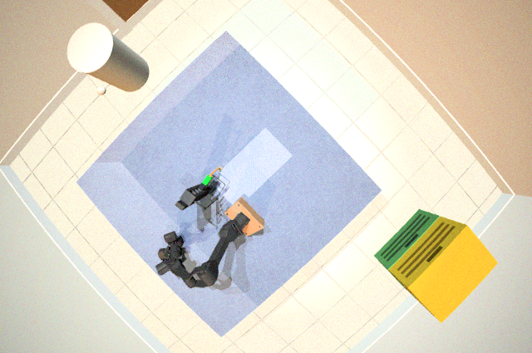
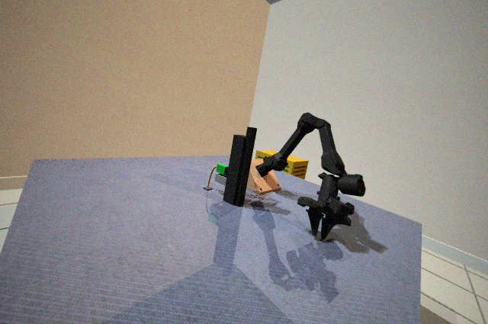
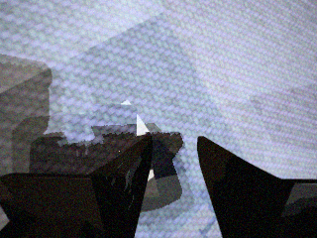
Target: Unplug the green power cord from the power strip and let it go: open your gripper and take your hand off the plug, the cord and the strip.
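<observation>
The gripper (image 2: pixel 322 233) hangs fingertips-down just above the desk (image 2: pixel 118 233) near its right edge, jaws partly closed with nothing between them. The green plug (image 2: pixel 222 168) sits well apart, toward the middle of the desk, behind the dark upright power strip (image 2: pixel 239 171). I judge the reach is the step in hand: widen the jaws first, travel above the strip, then straddle the plug squarely before squeezing.

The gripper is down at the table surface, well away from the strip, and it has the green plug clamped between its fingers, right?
Not quite. The gripper is down at the table, well away from the strip, but its fingers hold nothing. The exterior view shows the green plug at the strip, far from the gripper.
</observation>
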Tool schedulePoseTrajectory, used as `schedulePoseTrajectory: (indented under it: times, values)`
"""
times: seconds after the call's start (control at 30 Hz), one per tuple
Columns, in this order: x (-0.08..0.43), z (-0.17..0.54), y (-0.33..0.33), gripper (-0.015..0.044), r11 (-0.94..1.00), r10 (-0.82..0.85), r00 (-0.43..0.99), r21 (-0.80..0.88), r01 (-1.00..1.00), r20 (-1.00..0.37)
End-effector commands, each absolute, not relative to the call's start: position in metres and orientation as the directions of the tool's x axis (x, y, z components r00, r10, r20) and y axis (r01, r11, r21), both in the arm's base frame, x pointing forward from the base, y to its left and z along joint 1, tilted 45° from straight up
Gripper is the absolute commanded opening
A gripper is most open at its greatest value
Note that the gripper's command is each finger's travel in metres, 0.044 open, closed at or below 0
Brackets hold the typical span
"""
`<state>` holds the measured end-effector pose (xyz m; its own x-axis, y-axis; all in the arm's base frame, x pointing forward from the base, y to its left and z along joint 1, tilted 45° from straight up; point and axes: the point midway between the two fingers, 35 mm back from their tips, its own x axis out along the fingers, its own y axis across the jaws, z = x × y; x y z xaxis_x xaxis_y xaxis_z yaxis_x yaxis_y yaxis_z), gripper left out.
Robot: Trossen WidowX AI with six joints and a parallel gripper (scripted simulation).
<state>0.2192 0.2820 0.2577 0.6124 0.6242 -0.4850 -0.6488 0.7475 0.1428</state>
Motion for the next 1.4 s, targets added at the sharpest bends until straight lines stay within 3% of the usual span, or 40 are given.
schedulePoseTrajectory:
  times: [0.0, 0.2, 0.37, 0.73, 1.07, 1.3, 1.37]
  values:
    - [0.259, 0.244, 0.259, 0.0160, 0.815, 0.534, 0.656, 0.119, -0.567, -0.533]
    - [0.330, 0.205, 0.187, 0.0160, 0.931, 0.329, 0.687, 0.101, -0.350, -0.648]
    - [0.366, 0.169, 0.119, 0.0160, 0.978, 0.201, 0.631, 0.112, -0.178, -0.749]
    - [0.381, 0.095, -0.029, 0.0160, 0.936, 0.120, 0.400, 0.237, 0.260, -0.909]
    - [0.336, 0.039, -0.110, 0.0160, 0.507, 0.389, 0.150, 0.347, 0.789, -0.909]
    - [0.267, 0.020, -0.146, 0.0160, -0.013, 0.652, 0.136, 0.169, 0.986, -0.746]
    - [0.260, 0.020, -0.150, 0.0160, -0.072, 0.678, 0.149, 0.137, 0.988, -0.720]
